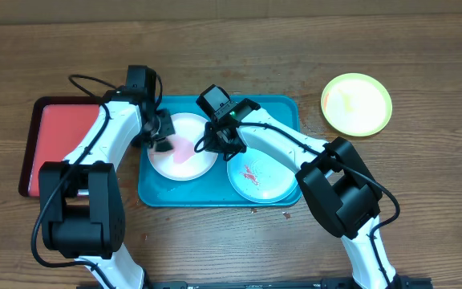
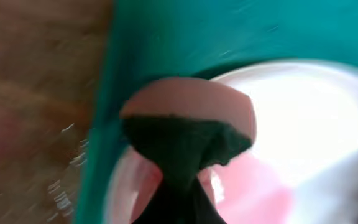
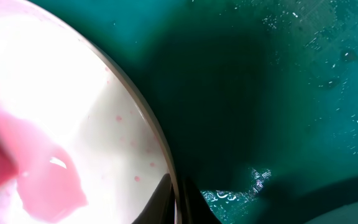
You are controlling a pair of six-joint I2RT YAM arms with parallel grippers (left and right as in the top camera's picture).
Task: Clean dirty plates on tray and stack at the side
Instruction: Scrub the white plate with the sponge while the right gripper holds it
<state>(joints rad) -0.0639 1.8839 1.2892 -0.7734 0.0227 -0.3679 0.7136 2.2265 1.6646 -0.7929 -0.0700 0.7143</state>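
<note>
The white plate (image 1: 192, 128) lies in the left half of the teal tray (image 1: 279, 107) with a pink smear on it. My left gripper (image 1: 161, 140) is at the plate's left edge, shut on a pink sponge with a dark green pad (image 2: 188, 124) that presses on the plate (image 2: 303, 112). My right gripper (image 1: 221, 138) pinches the plate's right rim (image 3: 178, 202), one finger on each side. The mint plate (image 1: 263, 178) with a red smear lies in the tray's right half. The yellow-green plate (image 1: 356, 104) sits on the table at the far right.
A smaller red tray (image 1: 54, 136) with a dark rim lies left of the teal tray, under the left arm. The teal tray floor (image 3: 260, 93) is wet with droplets. Wooden table surrounds both trays.
</note>
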